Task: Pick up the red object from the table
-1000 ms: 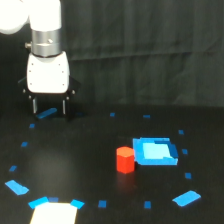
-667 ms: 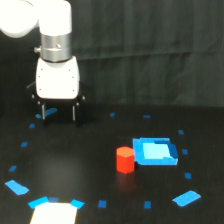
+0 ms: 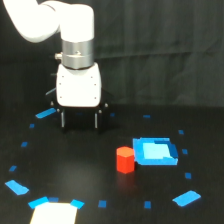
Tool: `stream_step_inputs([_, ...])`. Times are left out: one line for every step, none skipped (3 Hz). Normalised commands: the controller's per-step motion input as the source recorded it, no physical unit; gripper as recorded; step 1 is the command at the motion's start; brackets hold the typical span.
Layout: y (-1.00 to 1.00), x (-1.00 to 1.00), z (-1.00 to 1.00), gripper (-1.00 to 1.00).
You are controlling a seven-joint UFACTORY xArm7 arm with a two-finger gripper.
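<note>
Since a second ago the arm has slid from the frame's upper left toward the centre. Nearest, lower right of centre, the red object [image 3: 125,159] stands upright on the counter [image 3: 75,170], touching the blue square piece [image 3: 156,151]. Farther back, the fingers [image 3: 79,120] hang spread, empty, up-left of the block.

The white arm hangs over the black bench [image 3: 75,170], its claw [image 3: 79,120] pointing down with both dark fingers spread apart and nothing between them; the red object [image 3: 125,159] stands upright on the bench, nearer the camera and toward the exterior view's right of the claw, well apart from it. A blue flat square piece [image 3: 156,151] lies just beside the red object on its right; small blue tape marks [image 3: 187,198] dot the bench, and a white patch [image 3: 54,214] sits at the bottom edge.
</note>
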Motion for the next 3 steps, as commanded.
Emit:
stream_step_inputs([-1.0,1.0,0.15,1.0])
stream_step_inputs([-0.88,0.91,-0.04,1.0])
stream_step_inputs([-0.88,0.76,-0.01,1.0])
